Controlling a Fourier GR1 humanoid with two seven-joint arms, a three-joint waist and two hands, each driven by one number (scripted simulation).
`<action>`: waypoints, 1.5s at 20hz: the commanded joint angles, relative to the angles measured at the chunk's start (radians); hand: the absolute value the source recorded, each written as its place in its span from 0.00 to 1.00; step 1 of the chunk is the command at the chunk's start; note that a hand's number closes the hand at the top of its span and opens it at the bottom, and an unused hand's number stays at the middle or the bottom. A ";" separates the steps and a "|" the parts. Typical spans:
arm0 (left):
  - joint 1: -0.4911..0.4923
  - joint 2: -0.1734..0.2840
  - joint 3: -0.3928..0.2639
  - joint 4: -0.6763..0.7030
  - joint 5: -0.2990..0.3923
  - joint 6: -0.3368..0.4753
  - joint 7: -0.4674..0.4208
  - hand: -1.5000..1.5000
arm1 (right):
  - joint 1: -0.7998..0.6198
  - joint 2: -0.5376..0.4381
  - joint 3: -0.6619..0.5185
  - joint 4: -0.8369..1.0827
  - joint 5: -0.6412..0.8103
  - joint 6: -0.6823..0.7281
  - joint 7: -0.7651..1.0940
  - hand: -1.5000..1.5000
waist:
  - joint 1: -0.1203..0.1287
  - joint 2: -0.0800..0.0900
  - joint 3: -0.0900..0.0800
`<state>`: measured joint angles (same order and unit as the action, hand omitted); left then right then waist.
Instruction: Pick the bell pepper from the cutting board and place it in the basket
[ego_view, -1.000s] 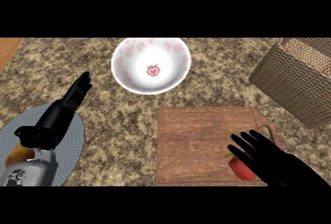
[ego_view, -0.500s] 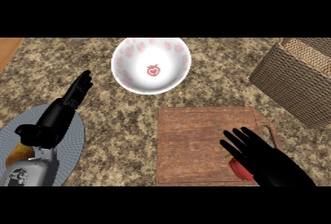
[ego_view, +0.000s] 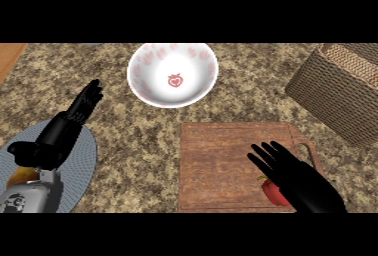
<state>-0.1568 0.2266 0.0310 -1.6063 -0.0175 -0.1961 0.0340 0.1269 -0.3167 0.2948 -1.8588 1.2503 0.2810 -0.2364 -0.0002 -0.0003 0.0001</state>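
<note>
Both hands visible. My right hand (ego_view: 299, 177) has fingers spread wide, straight, over the brown wooden cutting board (ego_view: 221, 160), above its near right corner, half hiding the red bell pepper (ego_view: 274, 192) there, not gripped. Brown woven wicker basket (ego_view: 341, 87) at the counter's far right edge. My left hand (ego_view: 80, 107) rests, fingers straight, at the counter's left edge, over a grey-blue round plate (ego_view: 83, 165).

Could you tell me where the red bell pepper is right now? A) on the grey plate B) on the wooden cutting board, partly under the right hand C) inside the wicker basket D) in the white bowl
B: the bell pepper lies on the cutting board, partly hidden by the open right hand.
</note>
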 joint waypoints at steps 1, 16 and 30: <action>-0.018 -0.020 0.003 0.000 -0.012 -0.005 0.010 0.50 | -0.064 0.037 -0.002 0.057 0.017 0.048 0.012 0.00 | 0.000 0.000 0.000; 0.012 -0.022 0.032 0.074 -0.042 -0.033 -0.103 0.50 | -0.044 -0.041 0.057 0.170 0.166 -0.089 -0.121 1.00 | 0.002 0.001 0.000; -0.018 -0.036 0.002 0.030 -0.049 -0.028 -0.035 0.50 | -0.258 0.313 -0.277 0.229 0.007 -0.005 0.707 1.00 | 0.046 0.020 0.002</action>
<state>-0.1787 0.1866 0.0400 -1.5866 -0.0640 -0.2116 0.0114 -0.0200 -0.0663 0.0803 -1.6905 1.3206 0.3171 0.2266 0.0155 0.0091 -0.0094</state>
